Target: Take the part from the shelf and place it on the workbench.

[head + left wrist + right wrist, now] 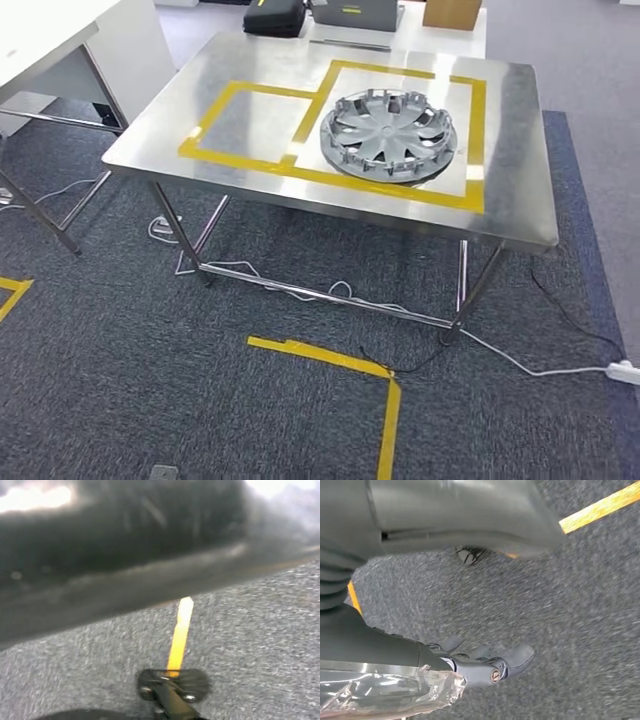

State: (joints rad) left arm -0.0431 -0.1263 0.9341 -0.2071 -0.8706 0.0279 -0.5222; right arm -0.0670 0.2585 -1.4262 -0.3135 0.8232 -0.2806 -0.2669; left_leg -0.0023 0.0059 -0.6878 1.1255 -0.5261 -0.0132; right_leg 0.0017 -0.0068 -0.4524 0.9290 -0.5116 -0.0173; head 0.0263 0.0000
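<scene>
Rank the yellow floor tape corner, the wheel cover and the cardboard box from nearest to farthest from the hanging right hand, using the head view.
With the right hand hanging low over the carpet beside the robot:
1. yellow floor tape corner, on the carpet just ahead.
2. wheel cover, on the workbench, right side.
3. cardboard box, beyond its far edge.

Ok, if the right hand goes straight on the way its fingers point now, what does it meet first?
Most likely the grey carpet: the right hand has its fingers pointing out over floor with nothing between. The yellow tape lies off that line. Depth is unclear.
</scene>
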